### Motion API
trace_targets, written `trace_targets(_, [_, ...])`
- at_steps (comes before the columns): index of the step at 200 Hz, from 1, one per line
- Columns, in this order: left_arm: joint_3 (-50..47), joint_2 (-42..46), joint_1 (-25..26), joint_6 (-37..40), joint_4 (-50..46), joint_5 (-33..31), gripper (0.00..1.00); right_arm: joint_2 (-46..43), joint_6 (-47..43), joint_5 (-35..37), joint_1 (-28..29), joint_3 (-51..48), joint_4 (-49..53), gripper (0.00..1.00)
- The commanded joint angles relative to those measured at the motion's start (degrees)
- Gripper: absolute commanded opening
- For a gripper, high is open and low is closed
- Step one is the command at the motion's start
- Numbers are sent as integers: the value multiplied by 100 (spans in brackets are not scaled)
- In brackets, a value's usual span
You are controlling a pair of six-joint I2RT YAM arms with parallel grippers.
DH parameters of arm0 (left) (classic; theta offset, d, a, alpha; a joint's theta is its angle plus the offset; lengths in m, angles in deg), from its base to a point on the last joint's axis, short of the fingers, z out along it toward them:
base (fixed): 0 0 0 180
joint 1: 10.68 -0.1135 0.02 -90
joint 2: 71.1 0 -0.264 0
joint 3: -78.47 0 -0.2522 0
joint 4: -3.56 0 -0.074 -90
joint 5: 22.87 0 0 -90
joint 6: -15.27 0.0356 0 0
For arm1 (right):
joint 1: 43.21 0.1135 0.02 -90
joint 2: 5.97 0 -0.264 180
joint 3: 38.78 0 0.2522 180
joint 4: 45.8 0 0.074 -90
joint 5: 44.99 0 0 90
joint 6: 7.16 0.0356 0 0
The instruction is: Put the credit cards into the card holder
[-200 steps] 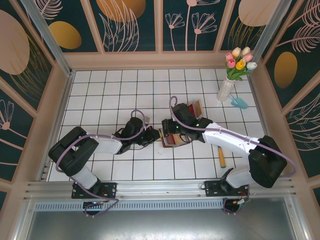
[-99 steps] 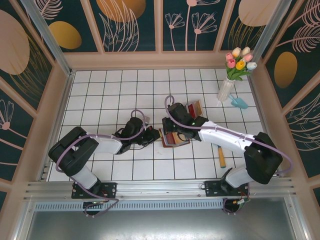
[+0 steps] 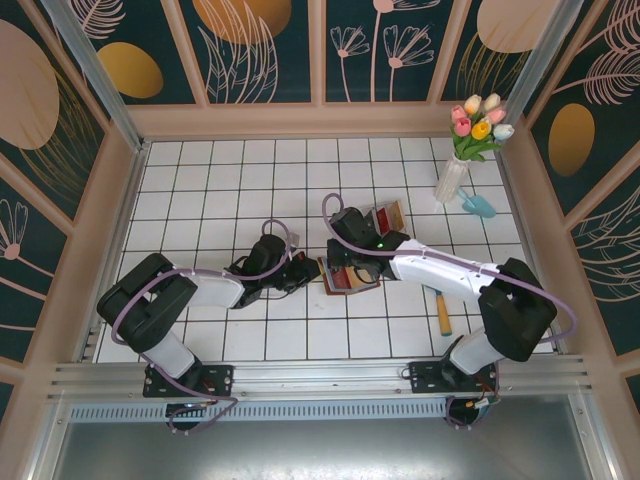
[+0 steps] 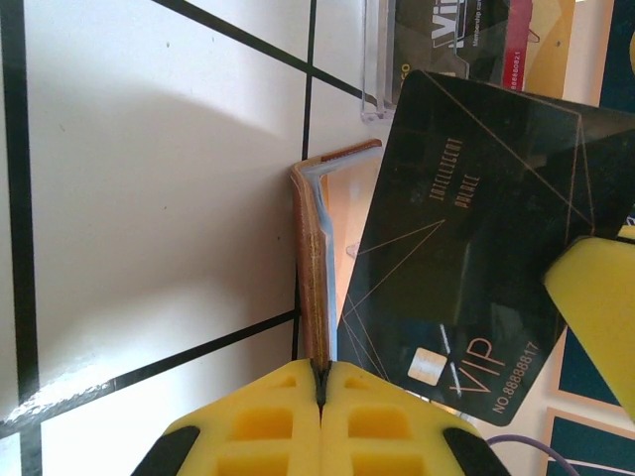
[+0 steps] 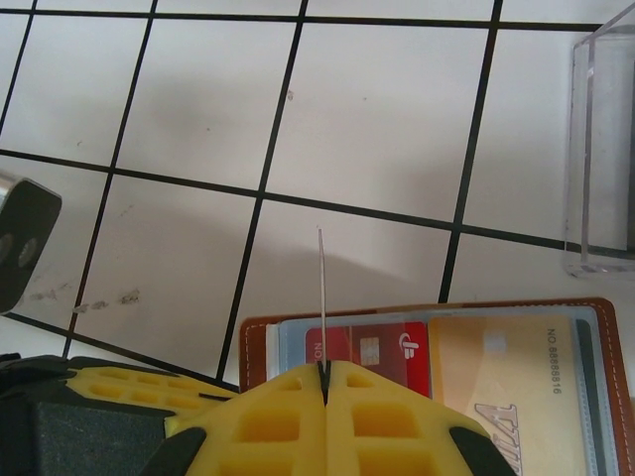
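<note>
The card holder (image 5: pixel 256 352) runs off the bottom edge, partly behind the right pincer (image 5: pixel 325 369).

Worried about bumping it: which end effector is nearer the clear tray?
Right. The right end effector, shut on a black card, hovers over the card holder near the tray; the left end effector pinches the holder's opposite flap.

A staged robot-lab booth: floral wall panels (image 3: pixel 250 50), white tiled table (image 3: pixel 200 180), aluminium mounting rail (image 3: pixel 320 376), tulip vase (image 3: pixel 453 178).
</note>
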Motion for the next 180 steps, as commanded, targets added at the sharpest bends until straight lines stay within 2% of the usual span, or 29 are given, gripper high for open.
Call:
trace_targets(1, [-51,39,13,-57,222,76,0,-173,-8,68,63,174,25,0])
trace_targets(94, [-24,13,12,-77,243,107,0,-69,-25,-111,62,261,-12,0])
trace_targets(134, [-23,20,16,-79,274,125,0,187,-45,148,110,280,156,0])
trace_targets(159, [-18,22,14,-91,300,133,0,216,-6,-10,121,253,64,0])
trace_targets(180, [-18,22,14,-110,336,134,0,293,15,303,207,437,333,0])
